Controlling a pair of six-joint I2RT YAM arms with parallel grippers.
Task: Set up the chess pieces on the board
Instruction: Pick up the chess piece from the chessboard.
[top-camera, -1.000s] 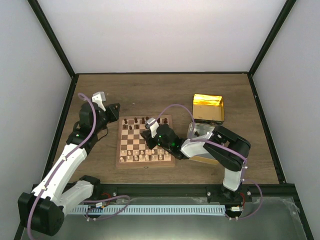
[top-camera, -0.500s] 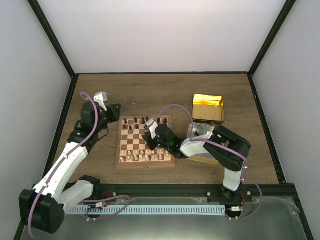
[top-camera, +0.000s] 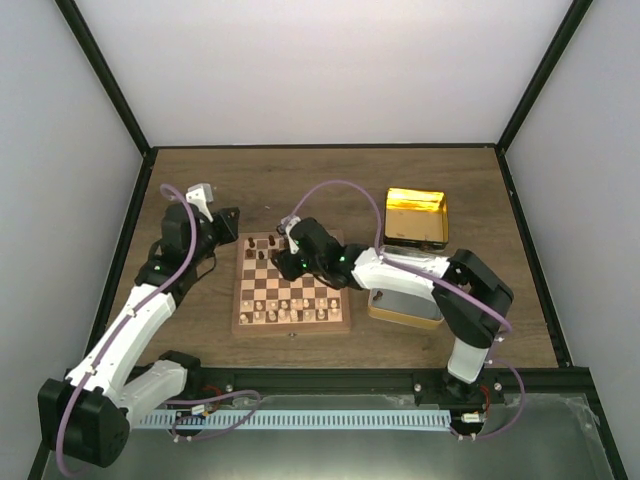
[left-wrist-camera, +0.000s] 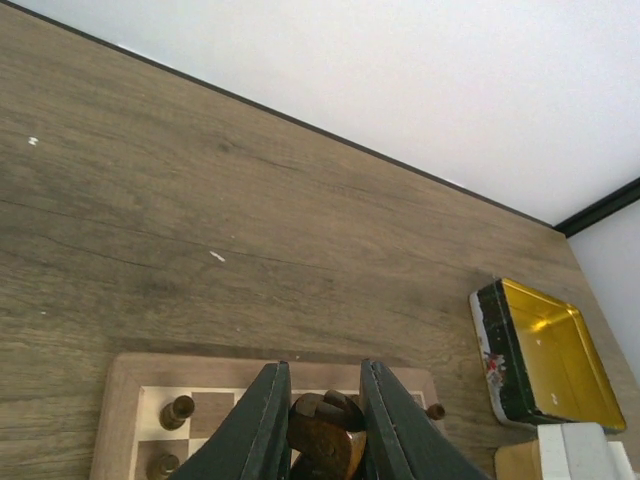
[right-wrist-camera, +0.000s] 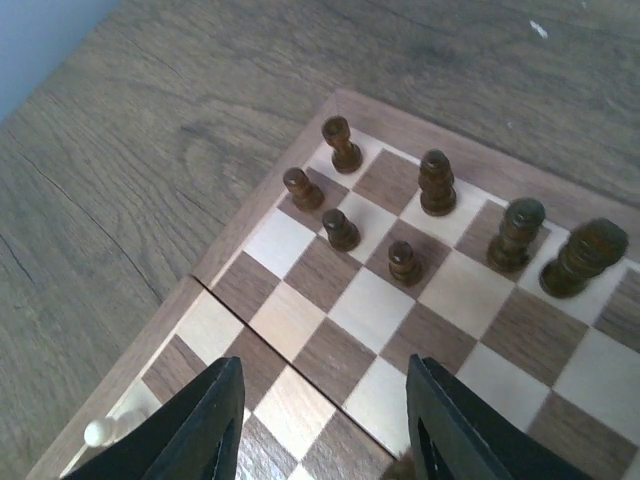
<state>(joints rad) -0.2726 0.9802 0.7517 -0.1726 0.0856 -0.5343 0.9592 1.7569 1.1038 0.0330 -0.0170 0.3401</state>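
left claw (left-wrist-camera: 322, 390) is clenching on one dark piece (left-wrist-camera: 325, 440), hanging near the far-left corner of the board (top-camera: 290, 328), with the tin (left-wrist-camera: 540, 350) well off to the right. right claw (right-wrist-camera: 324, 385) is standing released, nothing between its fingers (right-wrist-camera: 205, 425), hovering over the far-left squares. seven dark pieces (right-wrist-camera: 403, 262) are showing under it, all on the two far rows by that corner, each on its own square and apart from the others. pale pieces (top-camera: 285, 313) are lining the near rows.

handling, as a guess: the pieces are looking light, stiff and hard, smooth-turned so likely slippery, and narrow-based so easy to tip. best hold is looking like the waist or neck, pads squeezing from two open sides and coming straight down so neighbours are not getting knocked. not fragile, but a loose pinch could be letting one twist.

orientation: the pieces on the board are standing with long axis vertical, heads up, bases flat on the squares. the held piece is sitting deep between the pads, mostly hidden. cannot tell if its axis is upright or tilted, so the set-down is likely needing care.
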